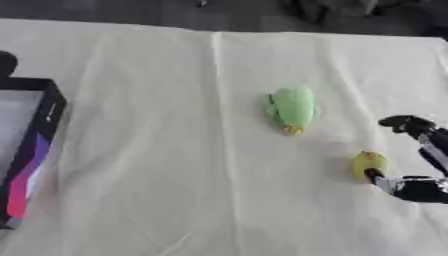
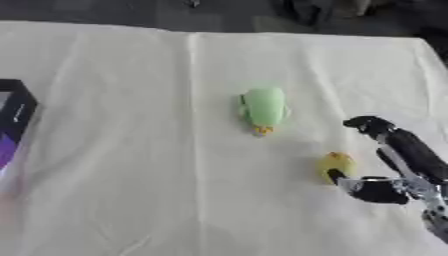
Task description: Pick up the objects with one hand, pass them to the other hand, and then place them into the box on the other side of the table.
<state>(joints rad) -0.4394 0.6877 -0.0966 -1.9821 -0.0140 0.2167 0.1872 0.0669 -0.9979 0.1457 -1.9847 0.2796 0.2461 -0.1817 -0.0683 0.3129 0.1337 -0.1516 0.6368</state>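
Observation:
A light green toy with a small orange tip lies on the cloth right of centre. Nearer and further right lies a small yellow rounded object. My right hand comes in from the right edge, open, its fingers spread toward the yellow object. One lower fingertip touches or nearly touches that object's near side; an upper finger stretches out above it, apart from it. A black box with a pink and purple side stands at the left edge. My left hand shows in no view.
A pale cream cloth with creases covers the table. A dark round shape sits behind the box at the left edge. Dark floor lies beyond the far table edge.

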